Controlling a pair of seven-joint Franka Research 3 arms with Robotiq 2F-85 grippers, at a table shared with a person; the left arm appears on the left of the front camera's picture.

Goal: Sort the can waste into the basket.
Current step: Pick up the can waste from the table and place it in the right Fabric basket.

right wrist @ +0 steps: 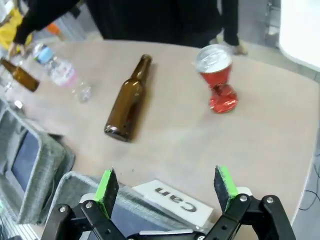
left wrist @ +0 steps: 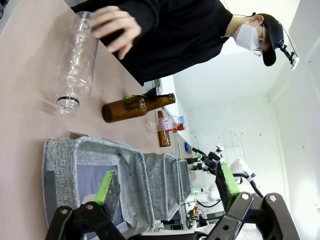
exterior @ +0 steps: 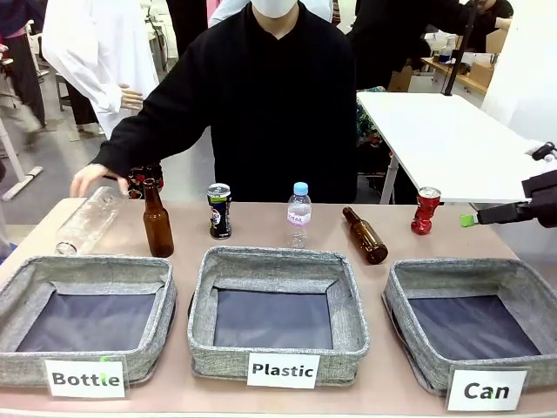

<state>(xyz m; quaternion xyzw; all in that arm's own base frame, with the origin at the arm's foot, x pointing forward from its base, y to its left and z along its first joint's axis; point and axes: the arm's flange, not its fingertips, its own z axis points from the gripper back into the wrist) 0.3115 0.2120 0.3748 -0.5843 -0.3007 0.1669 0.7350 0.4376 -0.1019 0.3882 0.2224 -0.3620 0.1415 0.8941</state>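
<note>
A red dented can (exterior: pixel 426 211) stands upright at the far right of the table, behind the grey basket (exterior: pixel 452 272) labelled "Can". A black can (exterior: pixel 219 211) with a silver top stands left of centre, behind the "Plastic" basket (exterior: pixel 278 261). My right gripper (exterior: pixel 474 218) hovers open just right of the red can, above the table's right edge. From the right wrist, the red can (right wrist: pixel 217 77) lies ahead, beyond the open right gripper (right wrist: pixel 166 190), with the basket's "Can" label (right wrist: pixel 175 200) just below. My left gripper (left wrist: pixel 166 185) is open and empty to the left of the "Bottle" basket (left wrist: pixel 95 170).
A brown bottle (exterior: pixel 157 222) stands at the left; another (exterior: pixel 365 236) lies between the cans. A small water bottle (exterior: pixel 298 213) stands in the middle. The person's hand (exterior: pixel 87 178) rests by a clear plastic bottle (exterior: pixel 87 222) lying at the far left.
</note>
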